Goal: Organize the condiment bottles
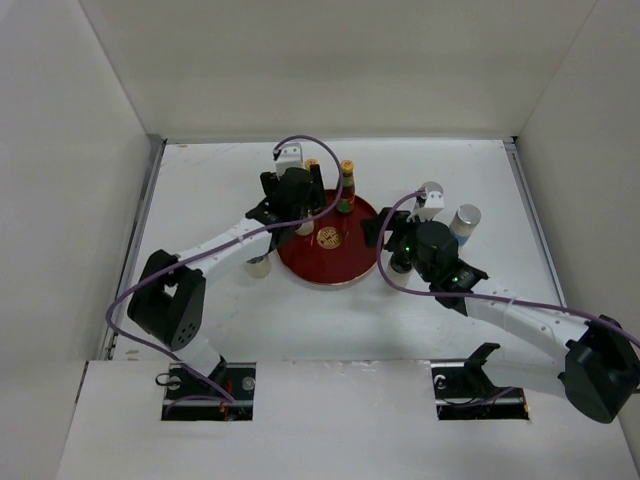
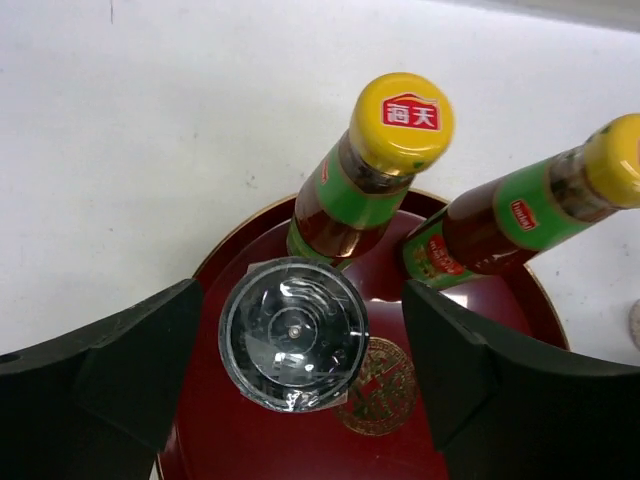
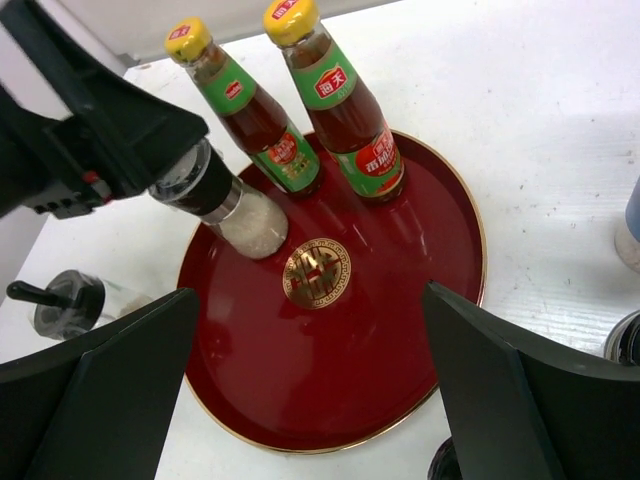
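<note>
A dark-lidded glass jar (image 2: 293, 333) of white grains stands on the red tray (image 2: 260, 440), left of its gold emblem. My left gripper (image 2: 298, 362) is open around the jar, with a gap on each side. Two red bottles with yellow caps (image 2: 365, 175) (image 2: 520, 215) stand at the tray's back. From the right wrist I see the same jar (image 3: 228, 205) and both bottles (image 3: 255, 115) (image 3: 345, 110). My right gripper (image 3: 310, 400) is open and empty over the tray's near right rim (image 1: 345, 262). Two white shakers (image 1: 465, 222) (image 1: 432, 192) stand right of the tray.
Another jar (image 1: 259, 263) stands on the table just left of the tray; it also shows in the right wrist view (image 3: 70, 300). A dark-lidded jar (image 3: 625, 340) sits close by my right finger. White walls enclose the table on three sides.
</note>
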`<state>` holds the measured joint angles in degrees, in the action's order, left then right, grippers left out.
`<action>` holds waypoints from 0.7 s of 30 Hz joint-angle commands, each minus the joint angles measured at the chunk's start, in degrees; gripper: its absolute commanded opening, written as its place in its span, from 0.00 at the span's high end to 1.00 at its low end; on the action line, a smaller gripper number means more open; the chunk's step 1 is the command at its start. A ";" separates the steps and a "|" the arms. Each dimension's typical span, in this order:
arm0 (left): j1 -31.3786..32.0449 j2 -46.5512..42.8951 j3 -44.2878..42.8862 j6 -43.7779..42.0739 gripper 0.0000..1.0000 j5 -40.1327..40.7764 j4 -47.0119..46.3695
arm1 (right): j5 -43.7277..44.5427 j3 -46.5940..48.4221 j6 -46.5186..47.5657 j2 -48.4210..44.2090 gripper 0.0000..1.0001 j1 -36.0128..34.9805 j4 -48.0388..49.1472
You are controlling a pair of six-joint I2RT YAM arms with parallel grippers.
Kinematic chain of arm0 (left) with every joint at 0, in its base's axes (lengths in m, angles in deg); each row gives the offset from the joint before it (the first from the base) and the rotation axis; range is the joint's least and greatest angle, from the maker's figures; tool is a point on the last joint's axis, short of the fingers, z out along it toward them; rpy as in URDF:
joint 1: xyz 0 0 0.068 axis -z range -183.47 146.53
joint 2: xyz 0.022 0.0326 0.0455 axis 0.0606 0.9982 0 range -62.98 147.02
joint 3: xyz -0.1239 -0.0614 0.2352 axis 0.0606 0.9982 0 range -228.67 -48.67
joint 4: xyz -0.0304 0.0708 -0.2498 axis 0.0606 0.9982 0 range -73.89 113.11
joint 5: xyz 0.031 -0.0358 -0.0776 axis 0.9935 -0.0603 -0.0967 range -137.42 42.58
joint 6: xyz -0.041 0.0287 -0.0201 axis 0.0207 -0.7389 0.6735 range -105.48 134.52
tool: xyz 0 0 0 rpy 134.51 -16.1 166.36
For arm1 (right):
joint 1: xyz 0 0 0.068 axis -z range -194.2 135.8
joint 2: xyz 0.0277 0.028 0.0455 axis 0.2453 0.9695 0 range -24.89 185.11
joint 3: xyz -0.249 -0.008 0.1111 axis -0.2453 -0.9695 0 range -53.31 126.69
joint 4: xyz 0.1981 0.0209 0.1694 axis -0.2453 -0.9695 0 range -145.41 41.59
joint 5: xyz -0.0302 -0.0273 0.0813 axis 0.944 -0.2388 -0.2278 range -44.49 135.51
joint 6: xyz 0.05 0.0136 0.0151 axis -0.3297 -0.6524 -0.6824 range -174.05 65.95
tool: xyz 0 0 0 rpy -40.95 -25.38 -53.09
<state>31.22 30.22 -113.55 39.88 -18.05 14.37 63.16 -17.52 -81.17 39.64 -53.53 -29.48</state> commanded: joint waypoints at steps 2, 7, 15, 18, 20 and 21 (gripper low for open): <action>0.59 -10.39 3.26 0.74 0.17 1.40 -3.80 | -0.60 0.07 -0.84 -1.43 0.00 0.53 4.00; 1.64 -23.84 8.80 1.00 0.21 4.55 1.37 | -0.69 -0.19 -0.84 -1.95 0.00 0.53 4.00; 4.02 -39.50 16.45 4.95 0.21 6.67 22.02 | -0.69 0.07 -0.84 -1.34 0.00 0.27 4.00; 3.84 -40.04 18.82 7.24 0.20 6.67 25.46 | -0.69 0.16 -0.84 -1.16 0.00 0.18 4.00; 3.40 -38.99 20.40 8.38 0.20 6.06 25.47 | -0.69 0.07 -0.84 -1.34 0.00 0.18 3.91; 3.31 -38.20 21.02 8.56 0.20 5.71 24.95 | -0.69 0.07 -0.84 -1.51 0.00 0.18 3.91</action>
<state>34.79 -9.32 -94.43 45.89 -12.02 35.22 63.05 -17.60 -81.32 39.23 -53.55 -29.43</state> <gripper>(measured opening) 0.798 0.998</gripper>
